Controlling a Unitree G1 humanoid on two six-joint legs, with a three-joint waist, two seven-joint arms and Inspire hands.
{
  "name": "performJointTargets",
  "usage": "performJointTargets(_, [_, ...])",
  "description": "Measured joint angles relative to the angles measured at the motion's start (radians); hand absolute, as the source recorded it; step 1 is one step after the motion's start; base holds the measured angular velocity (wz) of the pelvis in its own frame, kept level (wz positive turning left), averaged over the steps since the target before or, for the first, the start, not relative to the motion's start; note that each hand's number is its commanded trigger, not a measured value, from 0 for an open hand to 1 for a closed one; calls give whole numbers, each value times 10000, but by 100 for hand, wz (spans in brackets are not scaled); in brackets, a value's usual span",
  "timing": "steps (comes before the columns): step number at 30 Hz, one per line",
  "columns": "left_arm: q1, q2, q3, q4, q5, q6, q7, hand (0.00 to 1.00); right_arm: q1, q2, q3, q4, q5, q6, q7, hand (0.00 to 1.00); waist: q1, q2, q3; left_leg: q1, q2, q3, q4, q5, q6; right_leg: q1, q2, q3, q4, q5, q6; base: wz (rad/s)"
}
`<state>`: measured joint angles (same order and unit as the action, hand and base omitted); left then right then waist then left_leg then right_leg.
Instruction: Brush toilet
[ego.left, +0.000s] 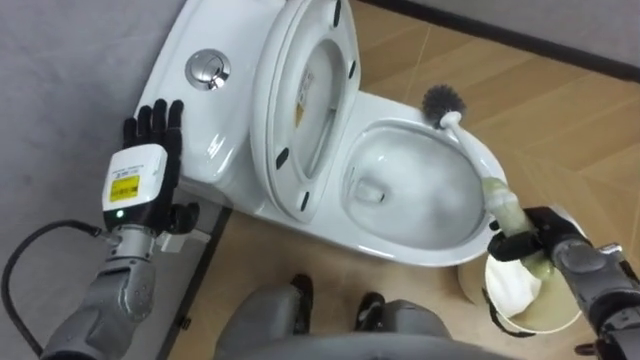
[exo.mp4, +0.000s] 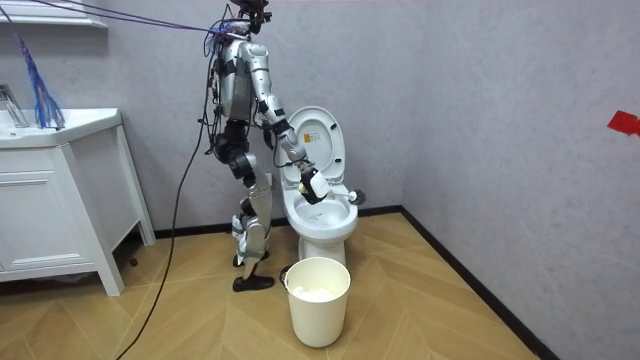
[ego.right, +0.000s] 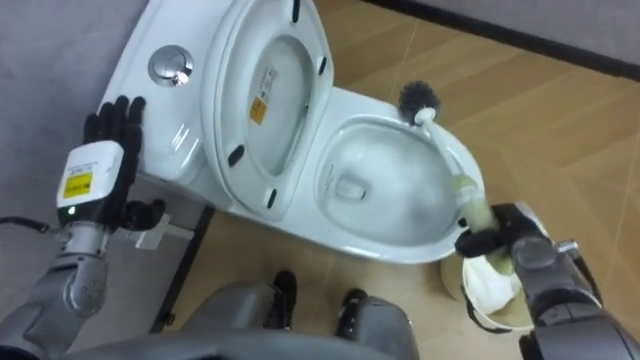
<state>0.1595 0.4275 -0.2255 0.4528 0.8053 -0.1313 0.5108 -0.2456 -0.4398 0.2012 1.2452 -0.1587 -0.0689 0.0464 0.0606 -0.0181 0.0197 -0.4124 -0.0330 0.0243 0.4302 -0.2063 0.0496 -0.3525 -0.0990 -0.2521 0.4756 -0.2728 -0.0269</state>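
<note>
Right hand (ego.left: 545, 236) clenches brush (ego.left: 443, 101), its head over the toilet (ego.left: 385, 245) rim: could drip outside. Left hand (ego.left: 145, 172) spread.

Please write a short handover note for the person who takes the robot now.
Left hand: open, raised beside the tank of the white ceramic toilet.
Right hand: shut on the white-handled toilet brush; its dark bristle head sits at the bowl's far rim, not down in the bowl.
Seat is up. Cream round bin stands by the bowl.
Left: scrub the bowl inside.
</note>
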Motion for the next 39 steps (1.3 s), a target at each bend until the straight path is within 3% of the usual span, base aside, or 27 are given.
performJointTargets(3, [-227,484,-160,0,355,248,10,0,-305,-283,393,4,-96,156,6,100,3,1,6,-430,-1,23,115,93,-6,-520,-47,14,218,49,-55,-8])
performJointTargets(5, [-318,655,-279,-5,421,387,36,0,-379,-448,531,26,-326,287,-12,100,1,31,-1,-626,10,11,181,130,-11,-699,-71,-9,281,83,-85,0])
performJointTargets(9, [-570,604,-508,-60,327,679,230,0,-383,-787,936,-61,-1288,635,-560,100,260,109,-8,-1050,24,147,328,204,-21,-1192,-58,29,458,120,-149,-5])
performJointTargets(16, [-805,517,-927,-113,116,1091,713,0,-46,-754,1295,-567,-2002,1251,-2138,100,309,256,10,-1481,27,86,467,215,-56,-1579,-52,-43,599,63,-221,5])
performJointTargets(22, [-495,191,-963,-455,407,1824,1179,0,1422,-468,1119,-2410,-2706,1604,-3414,100,241,244,-3,-1541,19,148,355,233,-88,-1713,-54,2,556,29,-219,0])
performJointTargets(24, [-46,145,-889,-1073,345,2161,1194,0,2654,-337,1099,-3852,-3776,1802,-3617,100,127,149,-38,-1560,23,148,273,234,-89,-1713,-43,27,446,27,-217,0])
performJointTargets(27, [195,92,-909,-1278,334,2354,1534,0,4240,24,1404,-5203,-5528,2192,-3402,100,95,56,-102,-1552,22,206,242,231,-86,-1709,-45,35,418,15,-197,0])
performJointTargets(30, [437,96,-919,-1418,296,2466,1718,0,5488,77,1669,-6500,-6135,2243,-3268,100,-37,8,-105,-1519,24,375,204,226,-68,-1707,-62,64,432,-11,-153,0])
performJointTargets(32, [517,107,-909,-1417,277,2551,1772,0,5836,48,1581,-7023,-6181,2354,-3249,100,-59,-105,-69,-1426,39,529,168,204,-30,-1711,-65,208,470,-19,-138,-18])
performJointTargets(39, [555,103,-907,-1478,97,2597,1768,0,6276,-89,1506,-8308,-6765,2465,-2863,100,-232,-184,-140,-1332,48,589,174,166,31,-1686,-81,316,622,-6,-95,-5])
